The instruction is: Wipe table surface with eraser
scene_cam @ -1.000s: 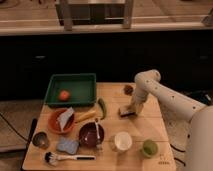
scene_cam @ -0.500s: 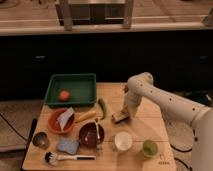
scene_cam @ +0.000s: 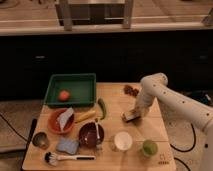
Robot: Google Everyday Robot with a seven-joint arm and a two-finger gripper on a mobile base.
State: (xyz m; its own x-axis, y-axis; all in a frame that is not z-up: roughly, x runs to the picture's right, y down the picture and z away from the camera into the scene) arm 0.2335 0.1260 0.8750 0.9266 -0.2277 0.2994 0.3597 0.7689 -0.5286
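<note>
The light-brown wooden table surface (scene_cam: 150, 125) fills the lower half of the camera view. My gripper (scene_cam: 140, 108) reaches down from the right over the table's right half. It is shut on the eraser (scene_cam: 128, 118), a small tan block that it presses against the wood, just right of the green vegetable (scene_cam: 102, 107). A small bunch of dark reddish grapes (scene_cam: 131, 90) lies on the wood behind the gripper.
A green tray (scene_cam: 75, 80) with a red fruit (scene_cam: 63, 95) stands at the back left. In front are an orange bowl (scene_cam: 55, 125), a dark bowl (scene_cam: 91, 135), a white cup (scene_cam: 122, 141), a green cup (scene_cam: 149, 147), a blue sponge (scene_cam: 66, 146), a brush (scene_cam: 62, 158) and a metal cup (scene_cam: 40, 140).
The gripper slid the eraser left and forward across the wood, then back to the right. The other objects have not moved.
</note>
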